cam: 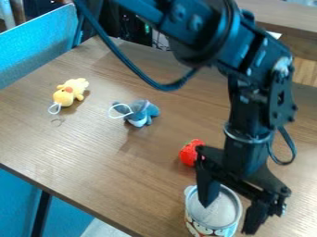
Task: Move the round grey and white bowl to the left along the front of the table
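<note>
The black gripper (227,217) hangs down at the lower right, its two fingers spread apart. One finger is over the opening of a round cup or can (199,227) with a cartoon pattern, and the other is outside its right side. I cannot tell whether either finger touches it. Just left of the gripper's upper part lies a red strawberry-like toy (188,153), partly hidden by it. A blue-grey plush toy (142,114) with a white loop rests near the middle of the table. Farther left is a yellow plush toy (69,91), also with a loop.
The brown wooden table (93,157) has its front edge running from the left down to the bottom. A blue panel (37,46) stands along the upper left. Behind the table's back edge are cables and another wooden surface (278,16).
</note>
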### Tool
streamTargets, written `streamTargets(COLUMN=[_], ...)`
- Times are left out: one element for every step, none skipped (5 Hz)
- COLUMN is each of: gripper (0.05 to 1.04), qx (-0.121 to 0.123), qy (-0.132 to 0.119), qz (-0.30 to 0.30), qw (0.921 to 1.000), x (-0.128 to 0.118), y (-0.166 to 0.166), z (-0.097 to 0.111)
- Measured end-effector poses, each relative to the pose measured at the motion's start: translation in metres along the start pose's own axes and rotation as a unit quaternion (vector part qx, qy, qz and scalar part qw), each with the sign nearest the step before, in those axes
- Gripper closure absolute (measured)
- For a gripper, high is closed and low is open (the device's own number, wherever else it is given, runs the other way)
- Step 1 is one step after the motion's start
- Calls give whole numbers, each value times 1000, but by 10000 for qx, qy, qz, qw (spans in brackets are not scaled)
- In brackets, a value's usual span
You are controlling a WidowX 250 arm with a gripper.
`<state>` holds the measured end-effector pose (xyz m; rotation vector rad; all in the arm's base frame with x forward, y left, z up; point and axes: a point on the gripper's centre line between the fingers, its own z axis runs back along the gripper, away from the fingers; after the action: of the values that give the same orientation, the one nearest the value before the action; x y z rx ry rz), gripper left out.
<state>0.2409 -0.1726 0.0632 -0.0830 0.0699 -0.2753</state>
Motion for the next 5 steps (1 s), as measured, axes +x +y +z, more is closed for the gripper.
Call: streamTargets(gripper=[82, 82, 82, 82, 82], qx=[31, 273, 1050, 1924, 2109], qy=[78, 166, 469, 871, 1179], qz=[22, 10, 157, 571, 840], qw=[10000, 9995, 9932, 9758, 9667], x=[5, 10, 7, -5, -12], y=[-5, -8, 0, 26, 54], z=[-11, -17, -22, -26, -25])
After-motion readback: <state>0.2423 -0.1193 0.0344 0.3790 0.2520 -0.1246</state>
